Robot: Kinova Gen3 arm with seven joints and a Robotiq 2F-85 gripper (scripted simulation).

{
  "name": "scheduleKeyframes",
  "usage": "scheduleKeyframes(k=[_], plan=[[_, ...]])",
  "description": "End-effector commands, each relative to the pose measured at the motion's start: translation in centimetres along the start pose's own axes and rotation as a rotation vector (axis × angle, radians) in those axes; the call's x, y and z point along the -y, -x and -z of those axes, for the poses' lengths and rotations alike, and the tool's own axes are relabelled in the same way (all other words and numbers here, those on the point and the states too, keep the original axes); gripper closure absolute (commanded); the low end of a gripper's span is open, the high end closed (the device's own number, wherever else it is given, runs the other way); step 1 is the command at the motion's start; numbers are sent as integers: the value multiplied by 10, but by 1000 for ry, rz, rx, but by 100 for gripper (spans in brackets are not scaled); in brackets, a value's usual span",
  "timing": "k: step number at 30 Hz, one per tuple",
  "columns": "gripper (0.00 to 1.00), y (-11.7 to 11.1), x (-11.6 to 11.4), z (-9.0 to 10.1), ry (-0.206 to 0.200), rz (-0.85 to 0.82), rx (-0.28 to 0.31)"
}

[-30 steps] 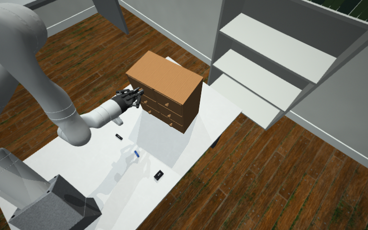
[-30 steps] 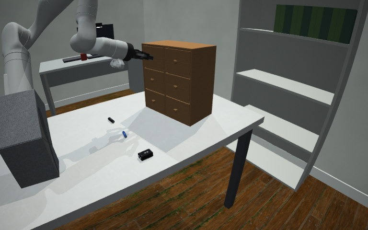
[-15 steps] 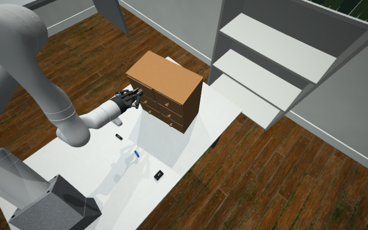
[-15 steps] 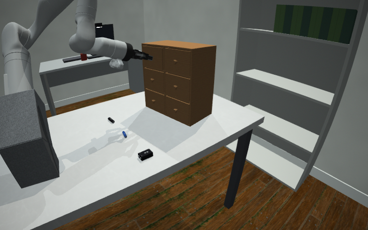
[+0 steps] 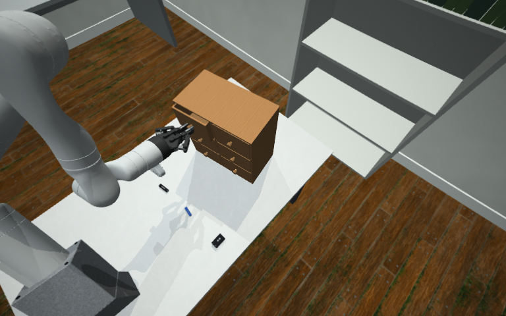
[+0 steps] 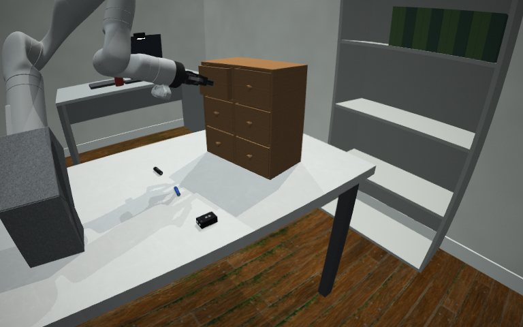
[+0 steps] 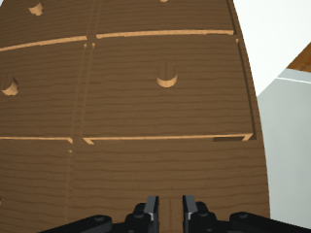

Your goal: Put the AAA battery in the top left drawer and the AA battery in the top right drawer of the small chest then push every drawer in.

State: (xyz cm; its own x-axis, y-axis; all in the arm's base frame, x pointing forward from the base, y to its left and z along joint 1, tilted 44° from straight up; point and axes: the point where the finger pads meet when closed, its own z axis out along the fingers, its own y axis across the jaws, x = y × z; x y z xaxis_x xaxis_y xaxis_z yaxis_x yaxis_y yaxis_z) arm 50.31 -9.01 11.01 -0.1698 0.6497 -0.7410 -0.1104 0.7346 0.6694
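Finding the blue battery (image 5: 188, 211) (image 6: 176, 191), probably the AAA, on the table (image 5: 306, 149) (image 6: 327, 154); clenching the knob (image 5: 190, 126) (image 7: 170, 216) in the gripper (image 5: 189, 128) (image 6: 211, 82) (image 7: 170, 209). Could overpull the slightly open top-left drawer (image 5: 201, 130) (image 6: 221, 86) (image 7: 170, 170) into drooping, or drag the chest (image 5: 227, 100) (image 6: 287, 115) (image 7: 77, 116) if binding.

The top-left drawer (image 5: 197, 128) (image 6: 219, 84) now stands partly pulled out.
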Motion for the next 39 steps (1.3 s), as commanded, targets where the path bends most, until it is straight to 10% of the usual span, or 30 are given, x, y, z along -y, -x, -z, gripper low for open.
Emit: scheduleKeyframes(k=[1, 39], plan=[[87, -1, 2, 4, -4, -3, 2], [87, -15, 1, 43, -4, -3, 2]])
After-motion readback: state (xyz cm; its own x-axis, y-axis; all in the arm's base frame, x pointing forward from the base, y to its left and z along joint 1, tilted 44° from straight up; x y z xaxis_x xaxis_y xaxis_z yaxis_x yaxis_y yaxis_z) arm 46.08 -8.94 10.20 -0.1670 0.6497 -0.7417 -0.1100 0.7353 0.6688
